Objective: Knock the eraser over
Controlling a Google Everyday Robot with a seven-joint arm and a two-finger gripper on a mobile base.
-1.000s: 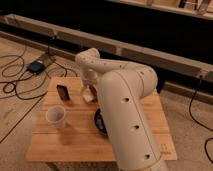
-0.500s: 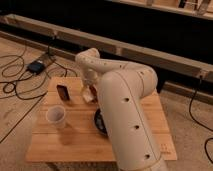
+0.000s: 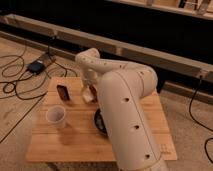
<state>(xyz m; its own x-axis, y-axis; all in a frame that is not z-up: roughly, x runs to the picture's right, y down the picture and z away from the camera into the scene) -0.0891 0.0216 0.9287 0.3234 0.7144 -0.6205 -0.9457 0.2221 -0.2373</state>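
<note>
The eraser (image 3: pixel 63 93) is a small, thin, near-black block with a brownish face. It stands upright near the back left of the wooden table (image 3: pixel 70 140). My white arm (image 3: pixel 125 110) reaches over the table from the right. My gripper (image 3: pixel 87 94) hangs low over the table just right of the eraser, a short gap apart from it. A white paper cup (image 3: pixel 56 116) stands in front of the eraser. A black round dish (image 3: pixel 100 121) lies partly hidden behind my arm.
Black cables (image 3: pixel 15 85) and a small dark box (image 3: pixel 36 66) lie on the floor to the left. A long metal rail (image 3: pixel 150 52) runs behind the table.
</note>
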